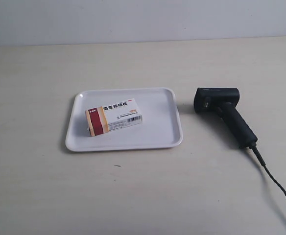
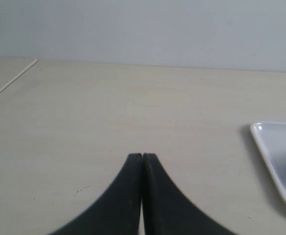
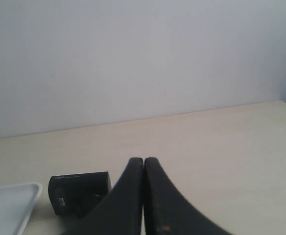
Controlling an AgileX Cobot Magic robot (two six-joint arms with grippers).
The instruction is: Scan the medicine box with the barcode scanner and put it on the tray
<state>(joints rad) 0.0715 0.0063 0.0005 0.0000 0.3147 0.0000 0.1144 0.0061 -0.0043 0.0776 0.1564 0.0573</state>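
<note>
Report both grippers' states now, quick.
Left gripper: closed, holding nothing, above bare table.
Right gripper: closed, holding nothing.

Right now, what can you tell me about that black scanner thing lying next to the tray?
The barcode scanner is black, matte plastic by its look, pistol-shaped: a boxy head and a long angled handle with a black cable trailing off its end. It lies on its side on the pale table, just beside the white tray, apart from it. Nothing grips it; only the table touches it.

Left pincer (image 2: 142, 155) and right pincer (image 3: 144, 159) both apparently closed, empty
</note>
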